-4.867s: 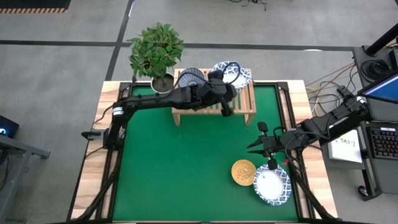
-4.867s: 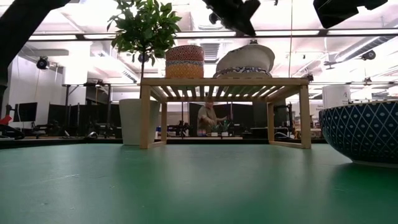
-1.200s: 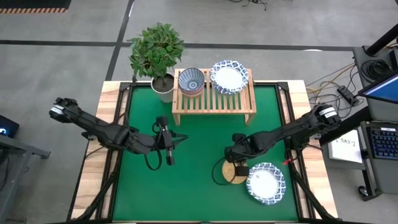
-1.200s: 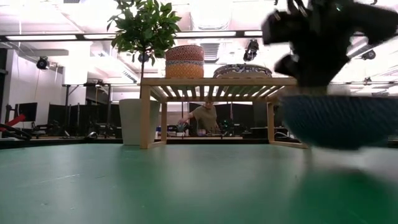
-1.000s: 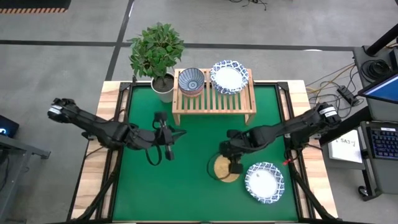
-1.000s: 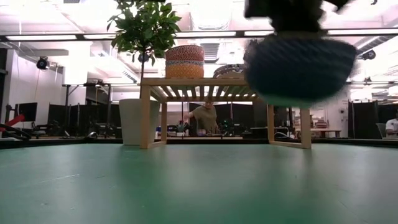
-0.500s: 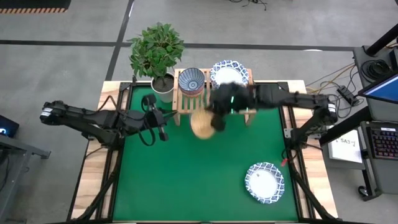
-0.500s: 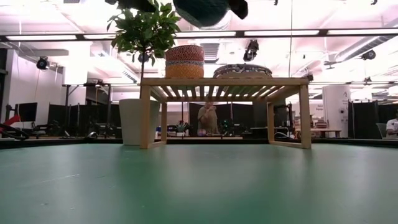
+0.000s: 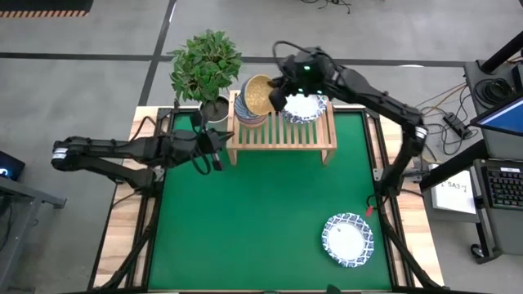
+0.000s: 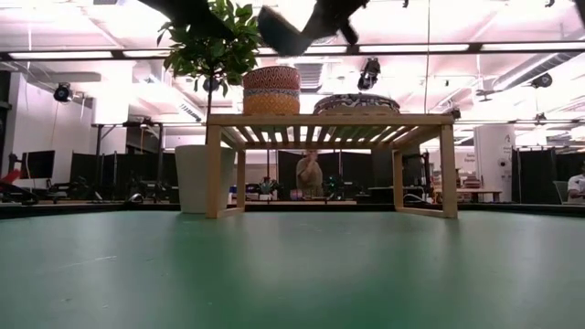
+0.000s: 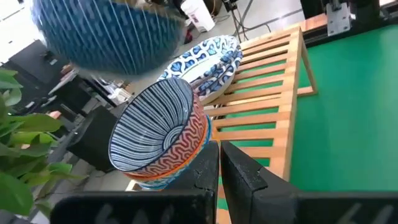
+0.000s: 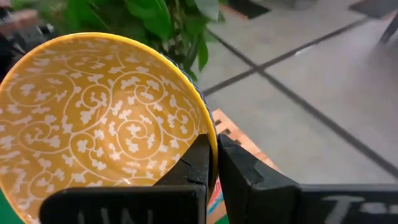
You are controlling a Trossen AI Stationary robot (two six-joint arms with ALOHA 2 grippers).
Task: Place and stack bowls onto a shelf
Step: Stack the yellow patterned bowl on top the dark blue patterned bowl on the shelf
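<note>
Right gripper (image 9: 276,95): clamped on the rim of the yellow-orange bowl (image 9: 258,94), held in the air.
Directly beneath it: stack of small bowls (image 9: 248,113) on the shelf (image 9: 282,137).
Beside that stack: blue-rimmed white bowls (image 9: 306,106).
Left gripper (image 9: 219,149): fingers pressed together, empty, just beside the shelf's end.
One blue-rimmed white bowl (image 9: 347,240): on the table (image 9: 245,229), well apart.

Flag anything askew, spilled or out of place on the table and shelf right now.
Nothing is spilled or damaged. The yellow bowl hangs tilted in the right gripper above the small-bowl stack on the shelf, not yet nested. One large white bowl sits alone on the green mat.
</note>
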